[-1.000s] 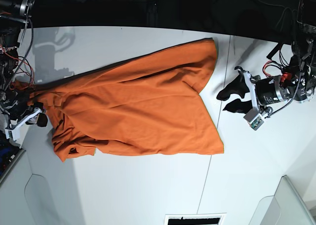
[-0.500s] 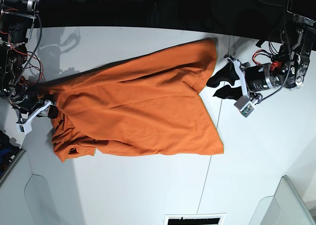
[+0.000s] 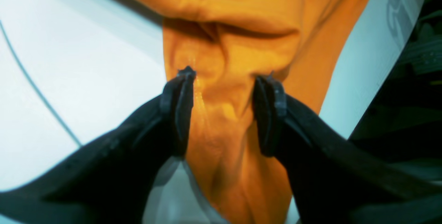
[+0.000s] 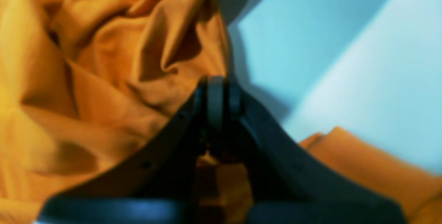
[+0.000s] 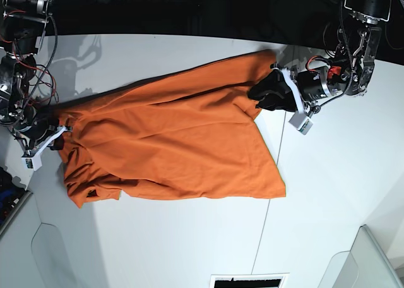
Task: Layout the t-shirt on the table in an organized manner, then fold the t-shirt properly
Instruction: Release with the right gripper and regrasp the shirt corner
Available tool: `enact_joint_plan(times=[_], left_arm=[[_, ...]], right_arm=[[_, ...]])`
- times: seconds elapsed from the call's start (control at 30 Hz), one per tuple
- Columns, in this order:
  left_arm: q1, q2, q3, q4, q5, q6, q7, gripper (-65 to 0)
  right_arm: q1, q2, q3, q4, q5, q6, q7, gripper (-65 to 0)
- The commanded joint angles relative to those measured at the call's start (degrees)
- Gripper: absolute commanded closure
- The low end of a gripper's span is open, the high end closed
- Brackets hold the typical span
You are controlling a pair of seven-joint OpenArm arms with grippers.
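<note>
Slotted vent [image 5: 247, 280] at near edge; dark backdrop [image 5: 189, 10] behind

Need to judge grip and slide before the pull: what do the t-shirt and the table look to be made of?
The t-shirt: soft, matte orange knit, likely cotton; it bunches into loose folds between the left hand's fingers. The table: hard, smooth white board, probably laminate, near-matte; it shows only faint shadows and one thin seam.

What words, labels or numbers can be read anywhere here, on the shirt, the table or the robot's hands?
None can be read.
The t-shirt is plain orange, with no print or tag showing.
The table is bare white.
Both hands, left and right, are unmarked black.
</note>
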Motion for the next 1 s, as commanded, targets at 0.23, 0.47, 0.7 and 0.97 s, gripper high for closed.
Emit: enact_joint_plan(times=[0.23, 0.47, 0.7, 0.97], left_arm=[[-0.7, -2.5, -0.3, -2.0, 3.2, 0.9, 0.9, -32.0], [-0.7, -2.5, -0.3, -2.1, 5.4, 0.9, 0.2, -32.0], [-0.7, -2.5, -0.3, -2.1, 6.5, 0.9, 0.2, -32.0], [-0.7, -2.4, -0.3, -2.1, 6.5, 0.9, -0.1, -32.0]], right_arm=[[1.3, 6.4, 0.4, 0.7, 0.2, -0.3, 2.6, 0.0], [1.4, 9.3, 0.9, 0.7, 5.2, -1.8, 3.9, -37.1], [1.4, 9.5, 10.0, 4.1, 12.9, -1.7, -3.6, -38.8], [0.0, 9.6, 23.5, 8.4, 21.3, 0.3, -13.1, -38.8]])
